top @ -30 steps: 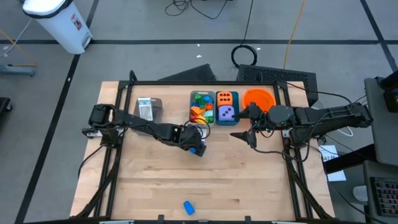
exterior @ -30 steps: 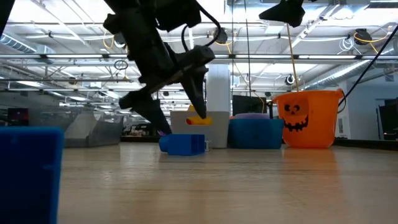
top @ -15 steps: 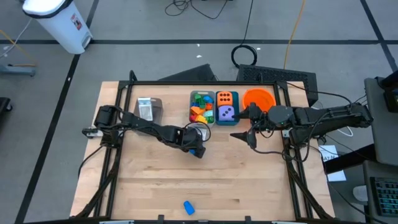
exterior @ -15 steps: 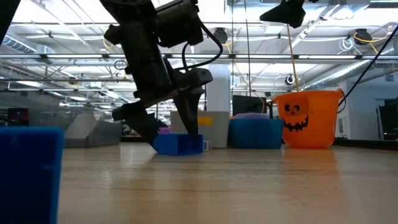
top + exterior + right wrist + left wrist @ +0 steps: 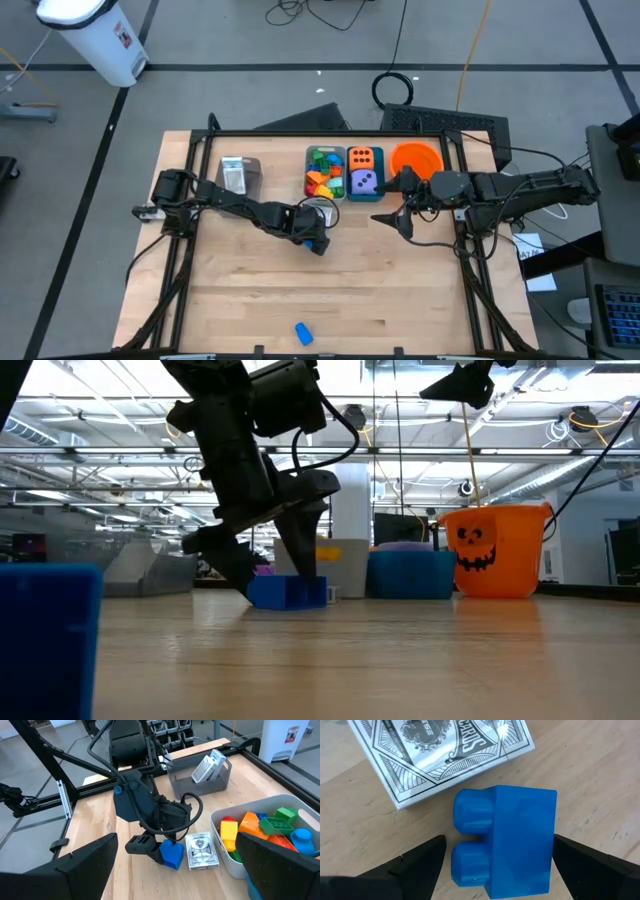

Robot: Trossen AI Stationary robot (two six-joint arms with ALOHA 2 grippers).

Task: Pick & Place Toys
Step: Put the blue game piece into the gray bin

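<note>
Blue brick, black-and-white patterned packet

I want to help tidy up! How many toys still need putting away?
Done: bricks and two dice already sit in bins, and a packet in the grey bin. In hand: the left hand is open around a blue brick on the table, not gripping yet. Left: that brick, the white packet beside it, and another blue brick at the near edge. The right hand waits, open.
</note>
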